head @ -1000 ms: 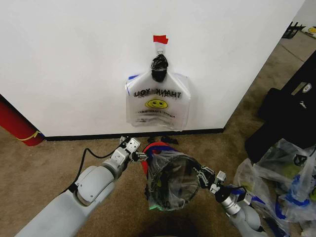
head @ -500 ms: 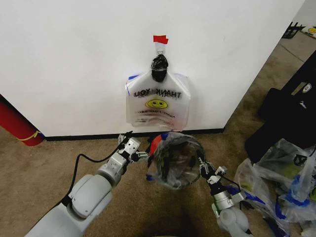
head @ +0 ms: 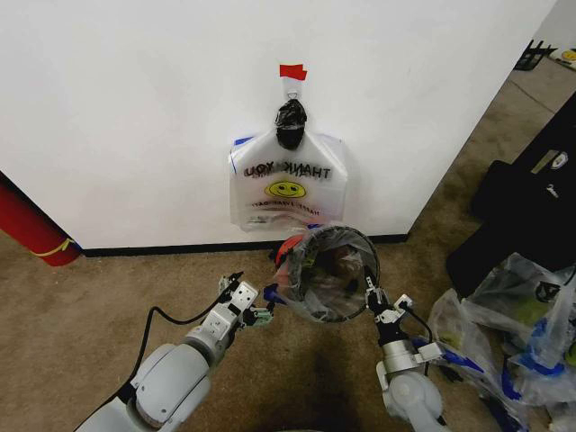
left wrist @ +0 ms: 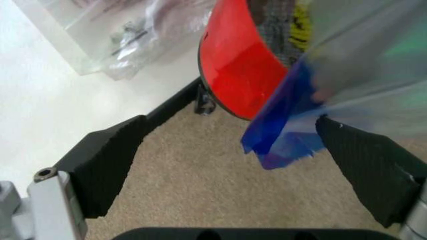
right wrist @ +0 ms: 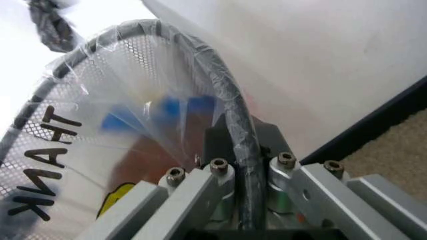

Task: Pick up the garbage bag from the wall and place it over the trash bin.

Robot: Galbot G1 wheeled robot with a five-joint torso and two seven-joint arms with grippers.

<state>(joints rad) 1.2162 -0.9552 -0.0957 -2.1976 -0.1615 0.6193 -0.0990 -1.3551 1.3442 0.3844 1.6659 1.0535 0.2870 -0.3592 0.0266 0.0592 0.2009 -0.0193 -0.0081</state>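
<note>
The trash bin (head: 317, 236), black wire mesh with a red base (head: 286, 249), hangs tilted above the carpet with its mouth toward me. The translucent garbage bag (head: 335, 286) lines it and wraps over the rim. My right gripper (head: 373, 301) is shut on the bin's near-right rim; in the right wrist view the fingers (right wrist: 220, 172) clamp the bagged rim (right wrist: 230, 107). My left gripper (head: 255, 312) stands open just below and left of the bin. In the left wrist view its gripper (left wrist: 230, 132) straddles a loose blue bag handle (left wrist: 283, 127) under the red base (left wrist: 240, 65) without gripping it.
A matching bag (head: 288, 184) hangs on the wall under a black knot (head: 290, 121) and red tape (head: 292, 71). Heaped clear bags (head: 526, 337) and a black case (head: 531, 211) crowd the right. A red cylinder (head: 31, 227) leans at the left. Open carpet lies in front and to the left.
The right gripper has carried the bagged bin toward the wall, tipping its mouth toward me. The left gripper has drawn back and down from the bin's edge.
</note>
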